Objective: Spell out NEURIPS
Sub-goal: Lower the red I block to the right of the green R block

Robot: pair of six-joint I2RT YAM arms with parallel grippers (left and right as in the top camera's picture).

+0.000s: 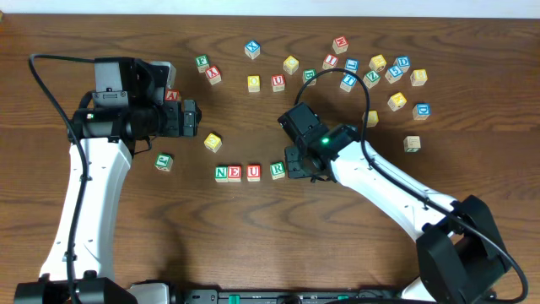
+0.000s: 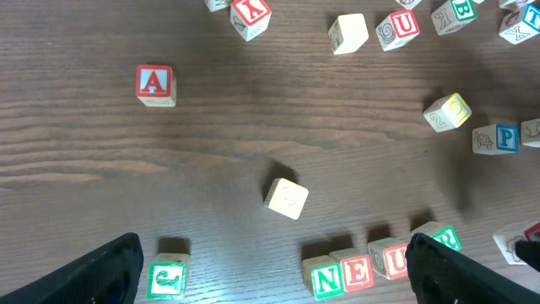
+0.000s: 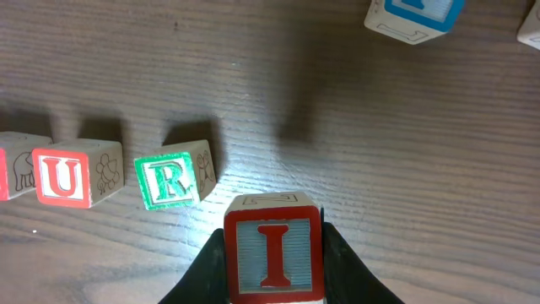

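Brown worktop (image 1: 253, 228) is carrying letter blocks (image 1: 291, 63); right end effector (image 1: 302, 166) is gripping the I block (image 3: 272, 253) just right of the R block (image 3: 171, 179), left end effector (image 1: 192, 118) is hanging spread wide, empty

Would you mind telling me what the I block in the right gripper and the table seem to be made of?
I block: probably wood, with pale bare edges and matte red paint on border and letter. Table: dark brown wood or a wood-look laminate; grain lines and a faint sheen show, but I cannot tell which.
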